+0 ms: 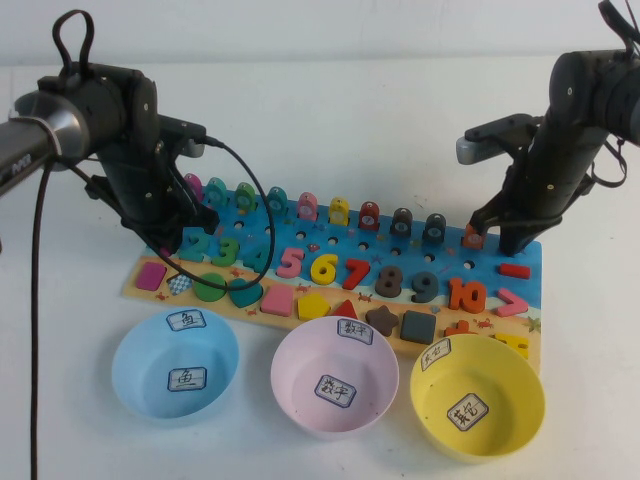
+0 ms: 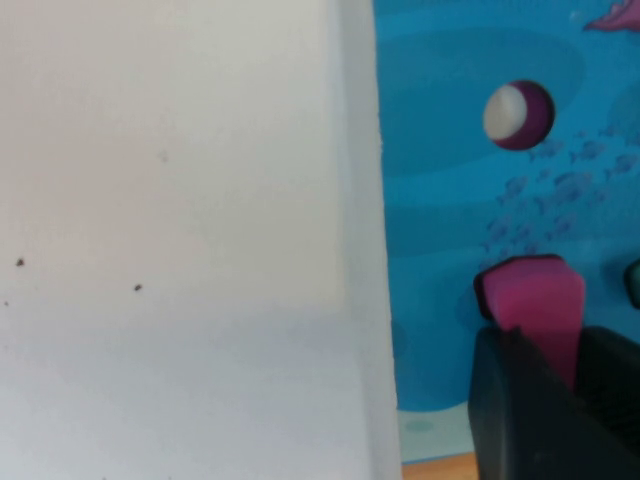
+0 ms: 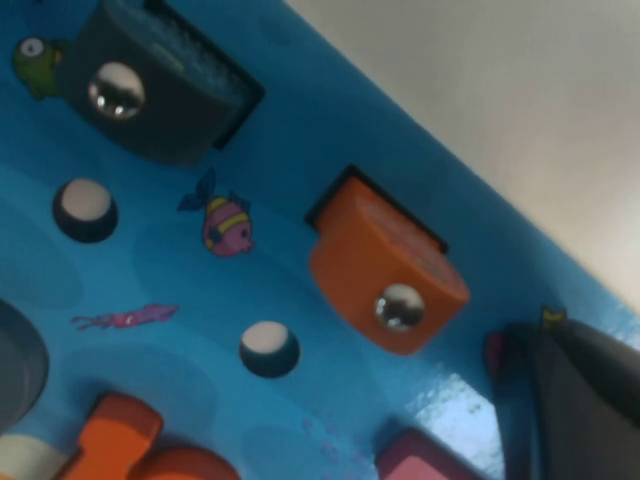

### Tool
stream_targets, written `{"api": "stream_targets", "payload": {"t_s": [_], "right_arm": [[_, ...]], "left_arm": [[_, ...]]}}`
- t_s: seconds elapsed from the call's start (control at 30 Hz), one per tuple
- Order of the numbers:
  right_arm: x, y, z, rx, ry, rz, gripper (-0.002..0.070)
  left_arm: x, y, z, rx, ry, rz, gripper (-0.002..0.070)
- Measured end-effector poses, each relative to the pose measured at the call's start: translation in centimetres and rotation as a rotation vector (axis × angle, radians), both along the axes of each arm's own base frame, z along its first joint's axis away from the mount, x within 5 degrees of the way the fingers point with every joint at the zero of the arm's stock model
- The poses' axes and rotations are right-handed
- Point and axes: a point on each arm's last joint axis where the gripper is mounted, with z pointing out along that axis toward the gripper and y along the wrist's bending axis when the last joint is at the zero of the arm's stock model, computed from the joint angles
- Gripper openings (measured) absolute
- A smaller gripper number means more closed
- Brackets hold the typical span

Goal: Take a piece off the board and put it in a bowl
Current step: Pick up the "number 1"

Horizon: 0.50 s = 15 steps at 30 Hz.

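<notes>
Left tool (image 1: 178,232) down at the board's (image 1: 300,240) far-left end, over the spot ahead of the green "2" (image 1: 196,247). In the left wrist view its dark fingers (image 2: 520,400) are nearly closed on the magenta-pink digit "1" (image 2: 535,305), which stands between them, its lower end against the blue board surface; whether it is lifted clear cannot be told. A small round peg hole (image 2: 518,115) shows further along the board, and the white worktop (image 2: 170,200) lies beside the board edge. From the high view the "1" itself is hidden behind the left arm. Right tool (image 1: 495,238) is low over the board's far-right end, beside the orange fish-shaped peg piece (image 3: 385,265); the right wrist view shows one dark finger (image 3: 575,395) near the board corner, and that tool is fully shut, with nothing in it. Three bowls sit on the worktop in a row along the near edge of the board: light blue bowl (image 1: 140,385) on the left, pale pink bowl (image 1: 300,400) in the middle, yellow bowl (image 1: 510,400) on the right, each with two white labels. Pink bowl holds no piece. Row of digits "3" to "10" and coloured shapes lie seated on the board.
</notes>
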Motion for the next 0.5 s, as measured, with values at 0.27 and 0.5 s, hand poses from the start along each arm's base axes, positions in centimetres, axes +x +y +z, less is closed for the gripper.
{"api": "stream_targets", "payload": {"t_s": [0.27,0.5], "right_arm": [[0.02,0.01,-0.06,0.000,0.003,0.000,-0.0017],[0.02,0.02,-0.14,0.001,0.005,-0.005,-0.0017]], "left_arm": [[0.00,0.00,0.00,0.000,0.000,0.000,0.0065],[0.02,0.06,0.01,0.007,-0.002,-0.003,0.0065]]}}
